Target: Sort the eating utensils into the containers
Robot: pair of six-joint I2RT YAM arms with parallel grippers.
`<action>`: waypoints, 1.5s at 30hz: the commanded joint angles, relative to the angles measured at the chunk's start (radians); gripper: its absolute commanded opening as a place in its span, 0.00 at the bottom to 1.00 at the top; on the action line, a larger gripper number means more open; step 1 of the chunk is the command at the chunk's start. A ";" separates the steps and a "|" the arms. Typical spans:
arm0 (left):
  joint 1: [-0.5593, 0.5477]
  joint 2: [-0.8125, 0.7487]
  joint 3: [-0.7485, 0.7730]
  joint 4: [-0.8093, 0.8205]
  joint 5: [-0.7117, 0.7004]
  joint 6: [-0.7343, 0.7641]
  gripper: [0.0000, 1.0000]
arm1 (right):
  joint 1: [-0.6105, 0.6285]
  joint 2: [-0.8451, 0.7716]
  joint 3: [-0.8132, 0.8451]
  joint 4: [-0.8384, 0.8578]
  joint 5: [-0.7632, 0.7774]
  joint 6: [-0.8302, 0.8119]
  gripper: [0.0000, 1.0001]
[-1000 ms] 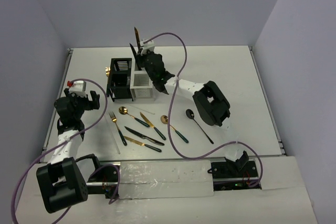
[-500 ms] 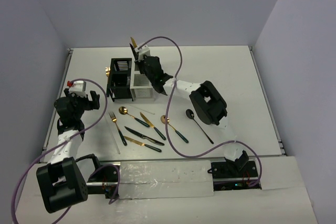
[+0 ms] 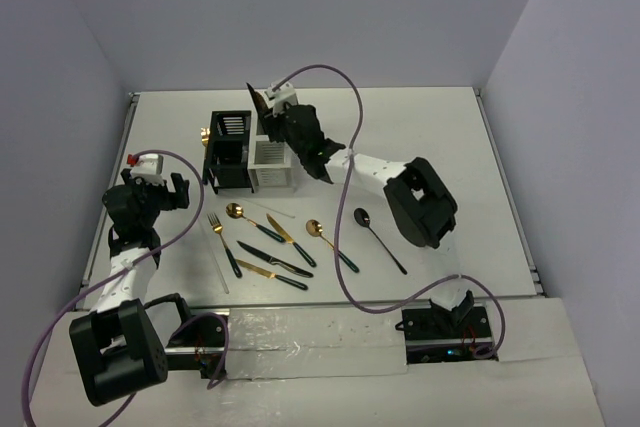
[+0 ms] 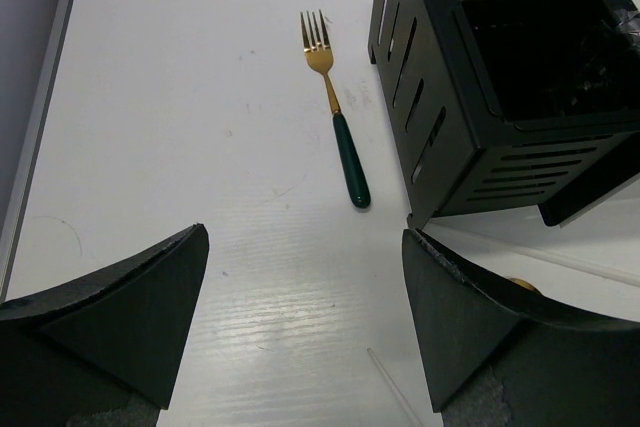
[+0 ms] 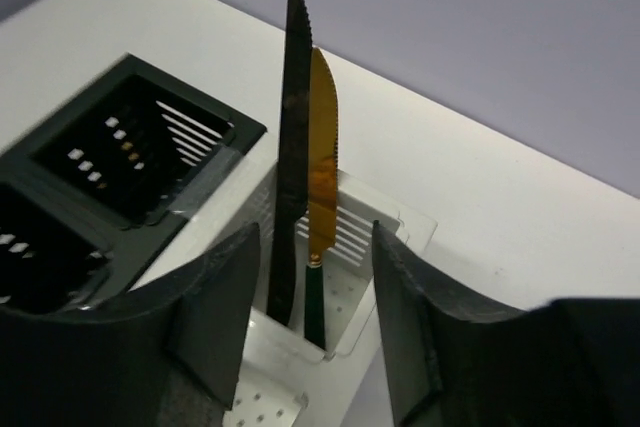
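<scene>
Two knives are standing upright, blades up, in the white slotted square caddy (image 5: 350, 237): an all-black serrated knife (image 5: 291, 137) and a gold-bladed serrated knife with a dark handle (image 5: 319, 177), side by side. The right gripper (image 5: 310, 347) is hovering above them, fingers (image 5: 215, 317) apart and empty. The adjoining black slotted caddy (image 4: 500, 97) is standing beside a gold-headed, green-handled fork (image 4: 335, 112) lying flat on the white worktop (image 4: 180, 147), tines pointing away from the left wrist camera. The left gripper (image 4: 305, 327) is holding its fingers apart. No legible writing is showing.
</scene>
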 commanded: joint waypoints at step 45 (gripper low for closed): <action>0.035 -0.032 0.012 0.004 0.028 0.022 0.88 | 0.355 -0.176 -0.133 -1.050 -0.238 0.251 0.57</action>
